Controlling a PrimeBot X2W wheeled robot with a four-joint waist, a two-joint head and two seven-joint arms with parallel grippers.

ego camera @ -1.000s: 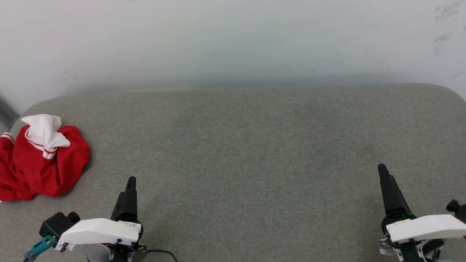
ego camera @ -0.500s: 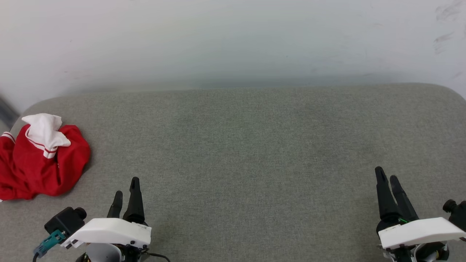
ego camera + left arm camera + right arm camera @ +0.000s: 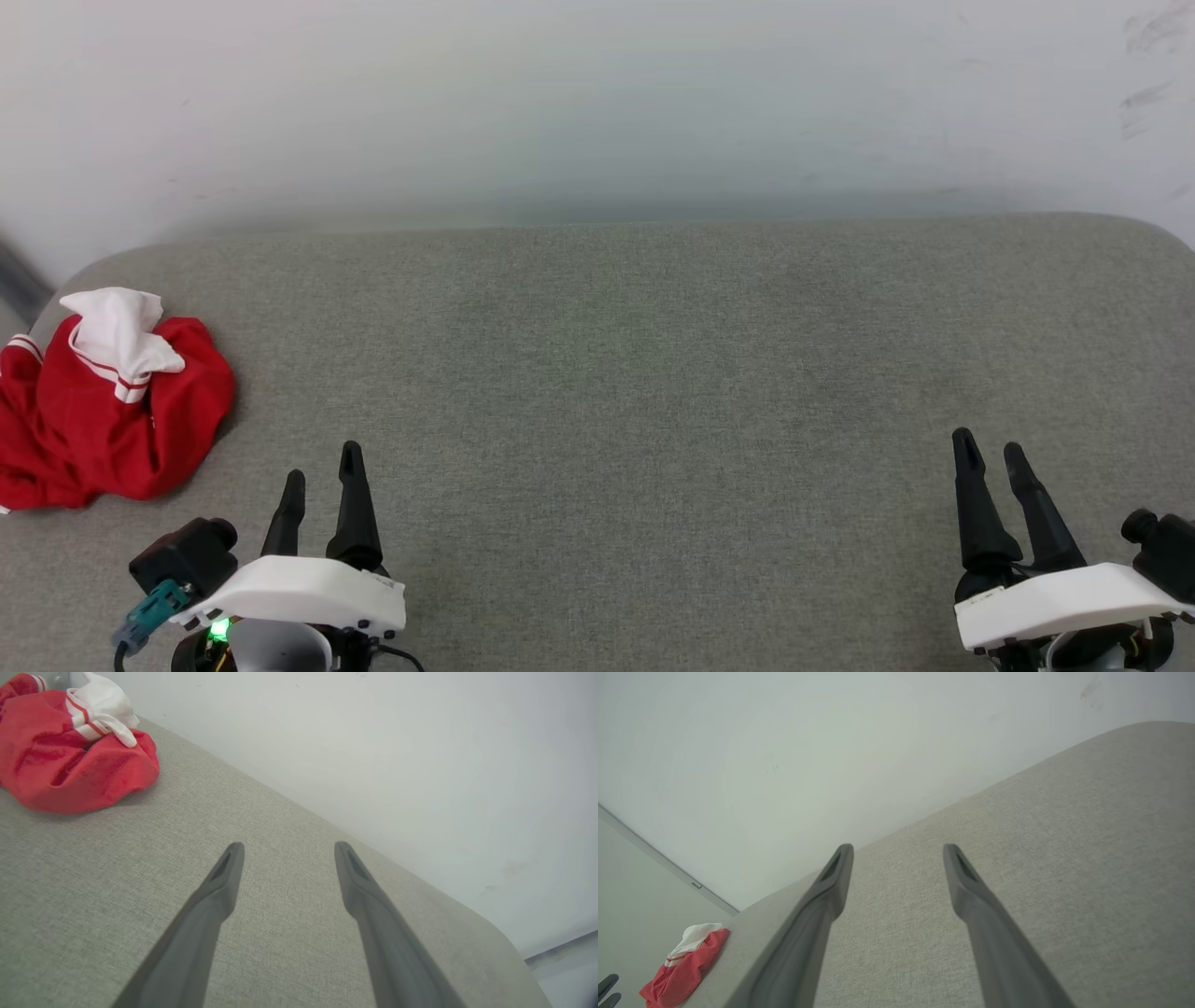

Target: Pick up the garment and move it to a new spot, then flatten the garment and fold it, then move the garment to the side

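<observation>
Two empty grippers, fingers spread wide.
Send the left gripper (image 3: 323, 462) to the crumpled garment (image 3: 103, 420) at the cushion's (image 3: 616, 373) left edge; pinch a thick fold, lift clear.

Grey woven-fabric bench (image 3: 653, 373), rounded at its far corners, its far edge set against a plain white wall (image 3: 597, 103). Faint dark scuff marks (image 3: 1144, 37) lie on the wall at upper right. A narrow dark strip (image 3: 14, 275) stands beside the bench's far left corner, possibly a gap or moulding. In the right wrist view, a thin grey line (image 3: 668, 870) crosses the wall diagonally.
</observation>
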